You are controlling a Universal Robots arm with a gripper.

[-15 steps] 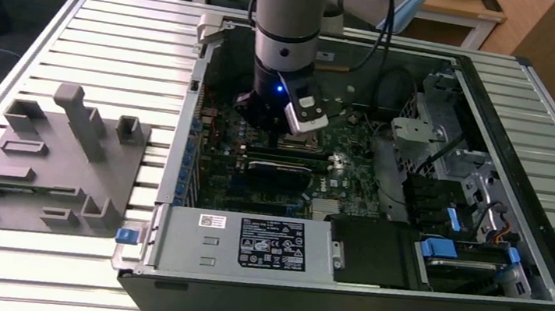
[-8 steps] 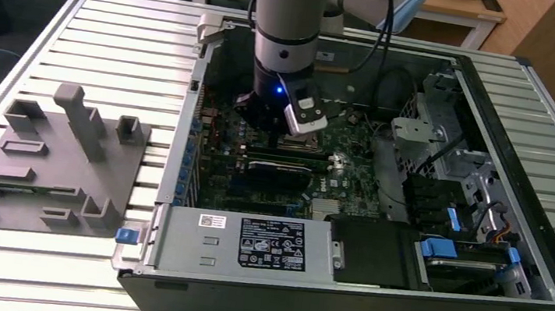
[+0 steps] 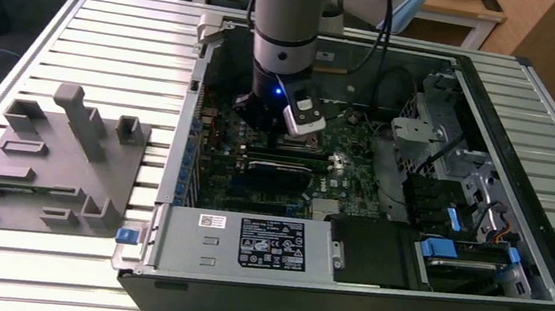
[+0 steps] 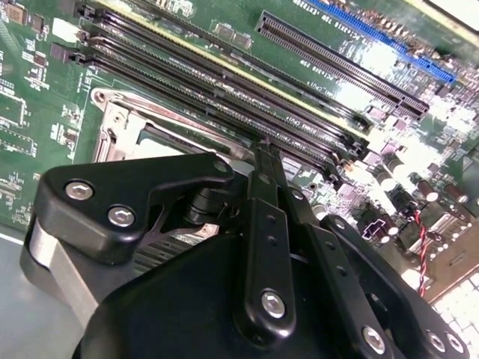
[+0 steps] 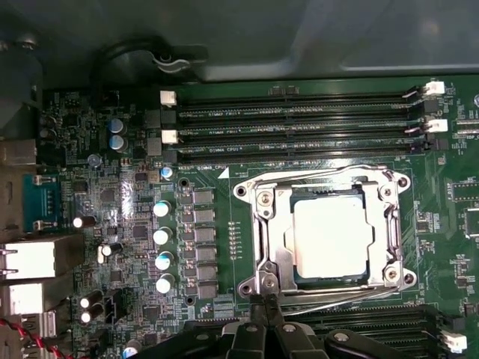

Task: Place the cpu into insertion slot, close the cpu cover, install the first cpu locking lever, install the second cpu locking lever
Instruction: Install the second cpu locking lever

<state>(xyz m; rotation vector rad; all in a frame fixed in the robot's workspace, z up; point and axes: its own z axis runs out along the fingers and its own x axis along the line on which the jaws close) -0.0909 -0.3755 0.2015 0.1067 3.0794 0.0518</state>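
Down inside the open black-and-silver computer case (image 3: 246, 246), which lay on its side on a slatted metal table (image 3: 112, 42), the single grey robot arm (image 3: 285, 39) stood over the green motherboard. Its black two-fingered gripper (image 5: 266, 318) sat at the edge of the square black insertion slot with its silvery rim (image 5: 329, 279). The fingers looked drawn together, tips meeting; I could not tell whether anything thin was pinched between them.

The small square cpu with its dull silver-grey top (image 5: 331, 235) lay flat in that slot, and the thin silvery cpu cover with the square cut-out (image 5: 273, 239) lay down around it. By my reading, the first two steps were done and the work had reached the locking levers. The gripper tips were just beside the end of the thin silvery wire lever on the near side (image 5: 337, 299). Whether that lever or the far-side lever (image 5: 322, 173) was already hooked could not be made out.

Lever work here would seem to call for a steady downward and sideways press, so the springy wire tucks under its catch without slipping off the fingertips or scraping the board.

Counted: one cpu, one slot, one cover, two levers, about four long black memory slots (image 5: 299, 112) beyond the socket, four silver-topped capacitors in a row (image 5: 161, 235), and one grey moulded parts tray (image 3: 56, 169) beside the case.
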